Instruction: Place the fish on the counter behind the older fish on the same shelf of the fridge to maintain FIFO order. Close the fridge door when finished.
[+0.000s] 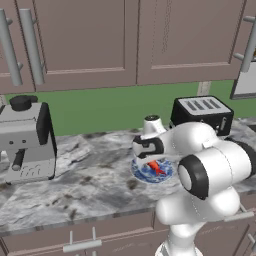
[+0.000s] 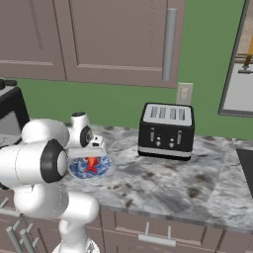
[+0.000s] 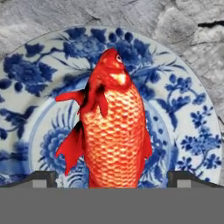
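The red-orange fish lies on a blue-and-white patterned plate on the marbled counter. My gripper hangs straight above it, pointing down, open. One dark fingertip stands on each side of the fish's tail end, well apart from its body. From the base cameras the fish peeks out just under the gripper on the plate. The fridge, its shelf and the older fish are out of view.
A black toaster stands to the right of the plate. A silver coffee machine sits at the counter's left. Mauve wall cabinets hang above a green wall. The counter's front edge runs near the plate.
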Controlling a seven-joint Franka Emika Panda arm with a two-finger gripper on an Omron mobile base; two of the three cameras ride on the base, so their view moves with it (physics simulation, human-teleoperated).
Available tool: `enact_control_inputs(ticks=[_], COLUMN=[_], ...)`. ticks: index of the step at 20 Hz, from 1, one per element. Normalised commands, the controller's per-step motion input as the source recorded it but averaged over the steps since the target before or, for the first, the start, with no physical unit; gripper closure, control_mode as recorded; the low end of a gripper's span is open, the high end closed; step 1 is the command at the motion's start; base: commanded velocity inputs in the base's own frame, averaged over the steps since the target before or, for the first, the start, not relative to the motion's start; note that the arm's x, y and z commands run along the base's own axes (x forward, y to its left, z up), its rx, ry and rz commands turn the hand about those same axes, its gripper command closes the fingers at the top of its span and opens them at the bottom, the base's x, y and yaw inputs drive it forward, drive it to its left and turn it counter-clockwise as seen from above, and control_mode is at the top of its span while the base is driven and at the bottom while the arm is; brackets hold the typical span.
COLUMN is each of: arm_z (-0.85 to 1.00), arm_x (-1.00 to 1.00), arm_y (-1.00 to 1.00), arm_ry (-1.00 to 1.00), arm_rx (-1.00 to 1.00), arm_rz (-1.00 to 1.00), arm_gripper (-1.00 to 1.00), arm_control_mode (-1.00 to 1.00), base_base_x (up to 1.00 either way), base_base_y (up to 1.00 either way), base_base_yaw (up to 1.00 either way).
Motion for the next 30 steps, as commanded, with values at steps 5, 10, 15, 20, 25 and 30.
enact_control_inputs(ticks=[5, 10, 15, 20, 25, 30], arm_z=[-0.37, -0.33, -0.54, -0.33, -0.02, 0.21], arm_x=[0.17, 0.17, 0.03, -0.13, -0.21, -0.66], arm_y=[0.00, -0.03, 0.00, 0.00, -0.02, -0.16], arm_ry=[0.02, 0.01, 0.04, 0.03, -0.07, -0.26], arm_rx=[0.00, 0.00, 0.00, 0.00, 0.00, 0.00], arm_rz=[0.05, 0.06, 0.06, 0.00, 0.01, 0.05], arm_gripper=[-1.00, -1.00, 1.00, 1.00, 1.00, 1.00], arm_control_mode=[-1.00, -1.00, -1.00, -1.00, -1.00, -1.00], base_base_x=[0.00, 0.00, 0.00, 0.00, 0.00, 0.00], base_base_y=[0.00, 0.00, 0.00, 0.00, 0.00, 0.00], base_base_yaw=[0.00, 0.00, 0.00, 0.00, 0.00, 0.00])
